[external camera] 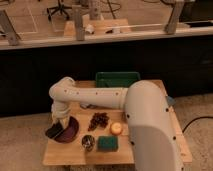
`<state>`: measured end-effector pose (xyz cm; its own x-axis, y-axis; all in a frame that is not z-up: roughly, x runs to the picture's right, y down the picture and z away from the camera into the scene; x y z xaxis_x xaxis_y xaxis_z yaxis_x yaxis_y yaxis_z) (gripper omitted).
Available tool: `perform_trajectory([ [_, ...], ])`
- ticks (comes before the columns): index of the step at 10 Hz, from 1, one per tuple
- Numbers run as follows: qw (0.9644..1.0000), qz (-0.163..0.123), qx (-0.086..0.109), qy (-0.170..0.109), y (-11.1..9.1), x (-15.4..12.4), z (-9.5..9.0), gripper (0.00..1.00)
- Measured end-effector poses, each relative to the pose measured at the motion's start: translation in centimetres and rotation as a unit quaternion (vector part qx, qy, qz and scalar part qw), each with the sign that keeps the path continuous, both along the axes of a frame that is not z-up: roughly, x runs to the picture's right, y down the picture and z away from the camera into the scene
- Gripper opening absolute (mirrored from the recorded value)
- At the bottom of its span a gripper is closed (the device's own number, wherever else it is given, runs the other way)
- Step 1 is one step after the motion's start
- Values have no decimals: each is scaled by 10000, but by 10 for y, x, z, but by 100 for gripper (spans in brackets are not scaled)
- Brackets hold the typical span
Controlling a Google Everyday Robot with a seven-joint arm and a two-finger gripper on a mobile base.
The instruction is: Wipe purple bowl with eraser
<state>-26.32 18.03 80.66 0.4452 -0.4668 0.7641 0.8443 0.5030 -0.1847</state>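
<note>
The purple bowl [70, 132] sits at the front left of the wooden table [150, 145]. The eraser [53, 131], a small dark block, rests against the bowl's left rim. My gripper [59, 121] hangs down from the white arm [95, 96], right above the eraser and the left side of the bowl. It seems to touch the top of the eraser, but the contact is hidden by the wrist.
A green sponge pad [107, 143] and a small shiny metal cup [88, 142] lie at the front edge. A bunch of dark grapes [98, 120] and a yellow-orange round thing [116, 128] lie mid-table. A green tray [117, 79] stands at the back.
</note>
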Motion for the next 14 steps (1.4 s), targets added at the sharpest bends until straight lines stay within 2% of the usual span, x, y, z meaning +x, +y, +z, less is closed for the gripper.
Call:
perform_trajectory([
  [4,9999,36,41,108,-11,8,8,15],
  [7,9993,138,27,337,-15,38,6,15],
  [11,9987,142,-48,482,-7,54,-6,15],
  [14,9989,44,-152,435,8,54,-19,15],
])
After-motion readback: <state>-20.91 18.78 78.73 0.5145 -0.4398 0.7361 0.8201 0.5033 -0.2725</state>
